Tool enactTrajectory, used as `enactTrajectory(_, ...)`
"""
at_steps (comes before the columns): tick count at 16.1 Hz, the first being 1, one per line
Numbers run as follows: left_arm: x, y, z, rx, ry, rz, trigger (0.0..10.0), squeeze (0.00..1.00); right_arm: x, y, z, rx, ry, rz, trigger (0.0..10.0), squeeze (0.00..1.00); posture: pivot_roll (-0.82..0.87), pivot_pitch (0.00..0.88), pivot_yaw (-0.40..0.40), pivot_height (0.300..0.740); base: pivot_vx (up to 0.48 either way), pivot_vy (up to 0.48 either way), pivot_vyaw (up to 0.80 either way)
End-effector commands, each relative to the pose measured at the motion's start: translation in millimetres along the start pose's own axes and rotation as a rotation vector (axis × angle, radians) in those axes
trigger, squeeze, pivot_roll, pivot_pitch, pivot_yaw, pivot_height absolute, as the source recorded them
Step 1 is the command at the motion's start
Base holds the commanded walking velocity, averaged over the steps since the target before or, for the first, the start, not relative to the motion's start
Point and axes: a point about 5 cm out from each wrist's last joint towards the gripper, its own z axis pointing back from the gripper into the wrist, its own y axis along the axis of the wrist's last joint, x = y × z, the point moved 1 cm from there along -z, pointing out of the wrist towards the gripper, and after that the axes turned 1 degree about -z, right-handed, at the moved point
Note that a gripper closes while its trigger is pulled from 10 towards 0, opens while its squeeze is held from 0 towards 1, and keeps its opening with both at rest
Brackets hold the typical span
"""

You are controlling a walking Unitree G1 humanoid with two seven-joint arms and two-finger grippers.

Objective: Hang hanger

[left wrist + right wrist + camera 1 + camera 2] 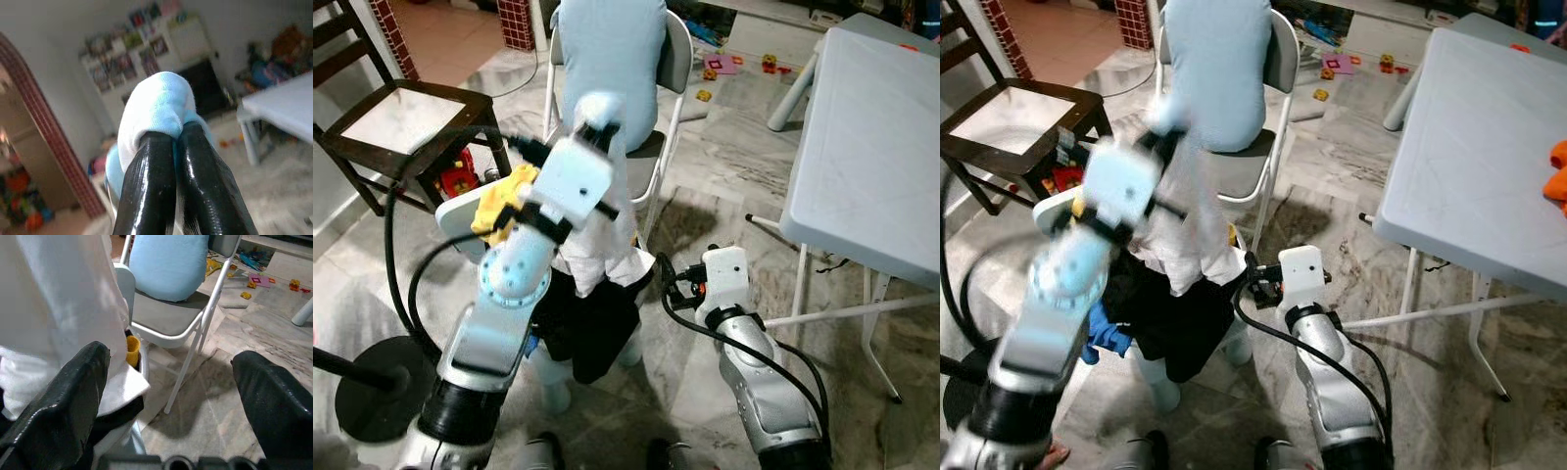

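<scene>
Left pincer is clenching down on a fold of white and pale blue cloth, both black fingers pressing together with the fabric bunching over the tips. That arm is reaching up and forward, so the pincer is up in the air, well in front of the grey folding chair. A light blue cushion is leaning against that chair's backrest, its long side running straight up and down. The hanger itself I honestly can't make out, it's hiding somewhere under the fabric if anywhere, so I can't tell which way it's pointing.

Below the pincer, a white cloth is hanging down in front of the chair's seat, again long axis vertical. It's trailing onto a white basket standing just in front of the chair. The basket is holding a yellow cloth, and a black cloth is spilling over its near side.

Right pincer is hanging low, near the chair's front legs, fingers spread wide and gripping nothing, aiming at the seat.

To the right of the chair, a grey folding tabletop is standing well apart from it. To its left there's a dark wooden chair. Behind it, some toys are lying on the marble floor.
</scene>
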Motion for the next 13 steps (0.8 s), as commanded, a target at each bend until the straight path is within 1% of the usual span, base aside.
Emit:
enactTrajectory(1,-3.8,18,-4.7,0.074,0.006,-0.007,0.0,0.0,2.3,-1,-0.7,0.003,-0.012,-0.002,10.0,0.0,0.06,0.13,-0.035,0.74,0.0,0.0,0.0)
enactTrajectory(2,-8.7,24,-12.2,0.108,0.011,-0.014,0.0,0.0,1.0,0,-3.6,0.008,-0.013,-0.005,10.0,0.0,0.08,0.123,-0.031,0.74,0.0,0.0,0.0)
enactTrajectory(3,-16.0,36,-27.6,0.183,-0.006,-0.061,0.0,0.0,-1.9,0,-6.7,0.011,-0.013,-0.009,10.0,0.0,0.08,0.115,-0.021,0.74,0.0,0.0,0.0)
enactTrajectory(5,-23.0,48,-38.7,0.228,0.006,-0.078,0.0,0.0,-2.5,-2,-7.1,0.014,-0.017,-0.012,10.0,0.0,0.09,0.111,-0.018,0.74,0.0,0.0,0.0)
enactTrajectory(7,-30.5,66,-46.2,0.286,0.018,-0.087,0.0,0.0,-1.6,-4,-6.4,0.015,-0.033,-0.013,10.0,0.0,0.09,0.105,-0.01,0.74,0.0,0.0,0.0)
enactTrajectory(8,-34.5,72,-47.1,0.303,0.03,-0.085,0.0,0.0,-0.3,-4,-6.4,0.016,-0.038,-0.012,10.0,0.0,0.09,0.105,-0.01,0.74,0.0,0.0,0.0)
enactTrajectory(9,-40.3,74,-45.8,0.298,0.057,-0.071,0.0,0.0,1.7,-4,-5.6,0.015,-0.043,-0.01,10.0,0.0,0.08,0.113,-0.01,0.74,0.0,0.0,0.0)
enactTrajectory(10,-47.3,59,-38.1,0.218,0.11,-0.029,0.0,0.0,4.3,-6,-3.8,0.01,-0.048,-0.006,10.0,0.0,0.08,0.121,-0.013,0.74,0.0,0.0,0.0)
enactTrajectory(11,-47.8,28,-22.0,0.072,0.149,-0.001,0.0,0.0,5.8,-8,-2.6,0.004,-0.051,-0.004,10.0,0.0,0.08,0.126,-0.019,0.74,0.0,0.0,0.0)
enactTrajectory(12,-47.1,5,-5.2,-0.037,0.185,0.022,0.0,0.0,6.4,-9,-1.7,0.002,-0.053,-0.004,10.0,0.0,0.08,0.132,-0.027,0.74,0.0,0.0,0.0)
enactTrajectory(13,-45.7,-20,17.5,-0.161,0.234,0.059,0.0,0.0,6.9,-8,-1.0,0.004,-0.053,-0.003,10.0,0.0,0.08,0.139,-0.036,0.74,0.0,0.0,0.0)
